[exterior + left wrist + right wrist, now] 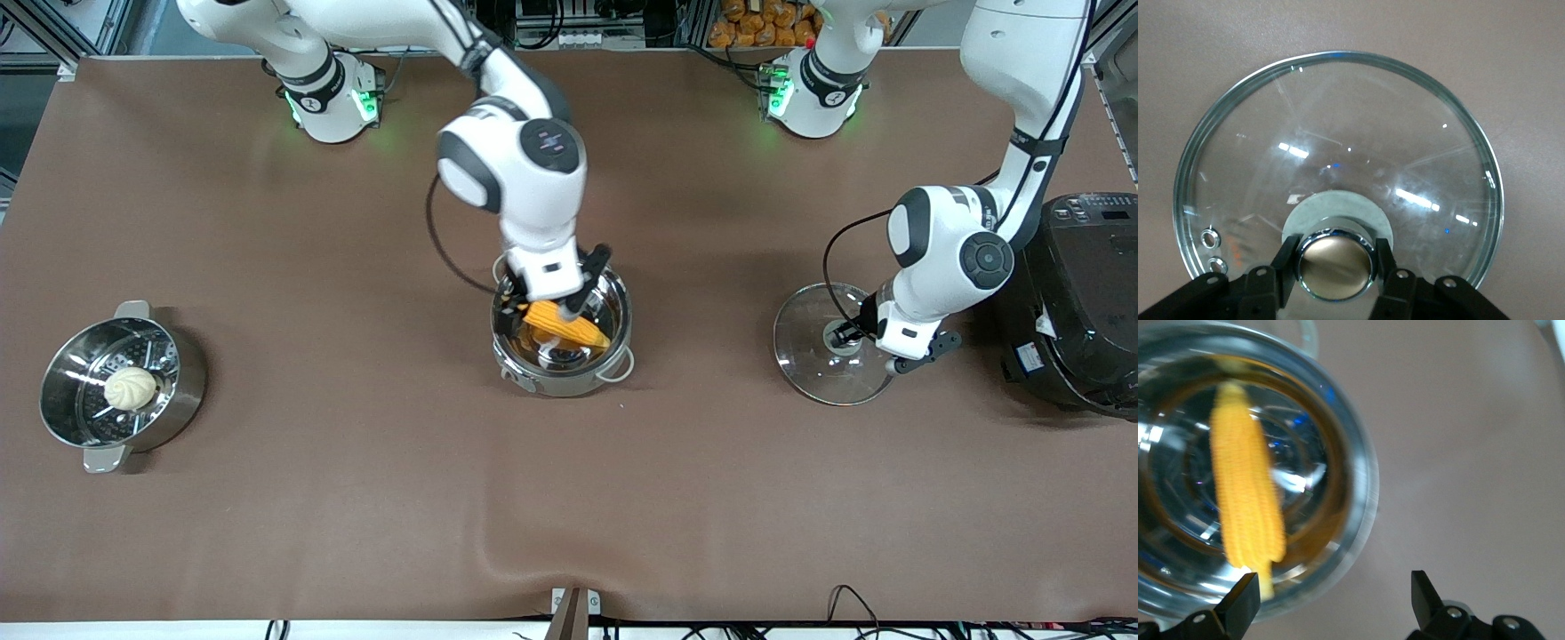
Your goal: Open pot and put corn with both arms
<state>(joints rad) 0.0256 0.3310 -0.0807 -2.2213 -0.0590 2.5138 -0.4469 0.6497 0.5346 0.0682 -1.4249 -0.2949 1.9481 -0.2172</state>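
Observation:
The steel pot (pixel 622 331) stands open at the table's middle. The yellow corn (pixel 569 327) lies slanted inside it, also seen in the right wrist view (pixel 1248 500) within the pot's rim (pixel 1361 513). My right gripper (pixel 547 298) hangs open and empty just over the pot, its jaws wide apart (pixel 1333 587). The glass lid (pixel 813 369) lies flat on the table toward the left arm's end. My left gripper (pixel 845 336) is shut on the lid's tan knob (pixel 1335 270), with the lid's glass (pixel 1338 133) spread out on the brown cloth.
A steel steamer pot (pixel 46 391) holding a white bun (pixel 131 388) stands at the right arm's end. A big black cooker (pixel 1085 302) stands at the left arm's end, close beside the lid and my left arm.

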